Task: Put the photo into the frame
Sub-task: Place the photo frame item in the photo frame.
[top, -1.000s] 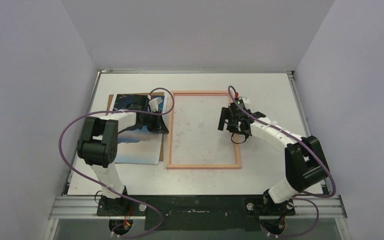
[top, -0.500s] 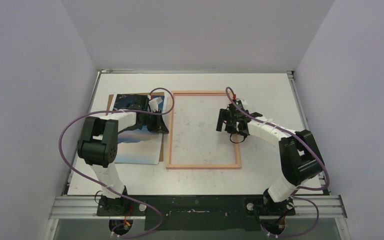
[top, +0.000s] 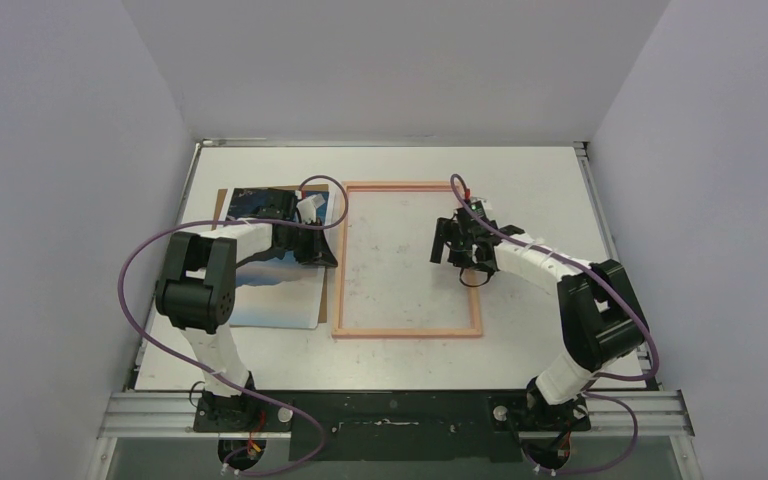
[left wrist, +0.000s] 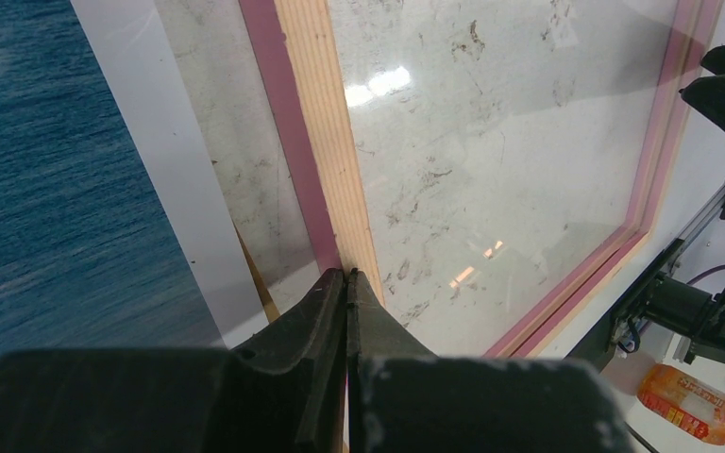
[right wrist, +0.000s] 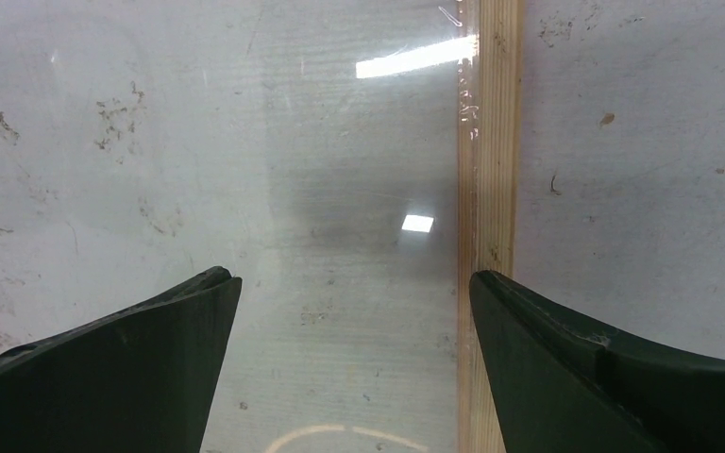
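Observation:
The photo (top: pixel 275 295), blue with a pale end, lies left of the frame on the table; its blue surface and white border show in the left wrist view (left wrist: pixel 47 170). The frame (top: pixel 410 332) lies flat, wood side up, with a smudged clear pane inside. My left gripper (top: pixel 330 256) is shut, its tips (left wrist: pixel 347 276) down at the frame's left rail (left wrist: pixel 326 142), with nothing visible between the jaws. My right gripper (top: pixel 447 240) is open and empty above the frame's right side (right wrist: pixel 354 302). One finger is over the pane, the other over the right rail (right wrist: pixel 489 142).
A brown backing board (top: pixel 222 200) lies under the photo, and its edge shows by my left fingers (left wrist: pixel 255 278). An orange packet (left wrist: pixel 689 404) lies off the table's front edge. White walls close in on three sides.
My right gripper has shifted slightly left over the frame's pane. The left arm, the photo and the frame have not moved.

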Available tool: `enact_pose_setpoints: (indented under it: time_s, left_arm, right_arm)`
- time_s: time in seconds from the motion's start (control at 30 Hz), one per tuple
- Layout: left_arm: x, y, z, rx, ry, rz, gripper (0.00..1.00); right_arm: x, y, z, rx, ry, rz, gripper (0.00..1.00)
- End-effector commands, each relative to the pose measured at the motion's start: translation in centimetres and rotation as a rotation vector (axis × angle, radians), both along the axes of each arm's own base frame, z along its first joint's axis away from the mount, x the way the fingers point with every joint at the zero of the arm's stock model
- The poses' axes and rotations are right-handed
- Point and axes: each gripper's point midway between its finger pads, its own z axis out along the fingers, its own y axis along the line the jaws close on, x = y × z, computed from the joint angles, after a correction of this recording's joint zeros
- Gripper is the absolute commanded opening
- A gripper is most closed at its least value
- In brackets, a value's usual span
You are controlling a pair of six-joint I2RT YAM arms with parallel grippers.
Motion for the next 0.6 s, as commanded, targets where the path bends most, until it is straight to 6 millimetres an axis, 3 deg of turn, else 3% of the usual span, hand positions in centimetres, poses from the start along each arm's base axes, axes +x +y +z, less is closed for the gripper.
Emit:
enact_pose_setpoints:
  time_s: [0.0, 0.33, 0.57]
  left_arm:
    - [0.3, 0.8, -1.7, 0.063, -0.005, -0.003, 0.00]
    - [0.2, 0.9, -1.6, 0.070, -0.012, -0.011, 0.00]
    - [0.2, 0.8, -1.6, 0.064, -0.009, -0.011, 0.00]
  right_arm:
    - [0.7, 2.4, 1.5, 0.078, -0.060, 0.046, 0.96]
    - [0.4, 4.7, 3.1, 0.132, -0.103, 0.116, 0.97]
    - [0.5, 4.2, 2.5, 0.090, -0.088, 0.100, 0.96]
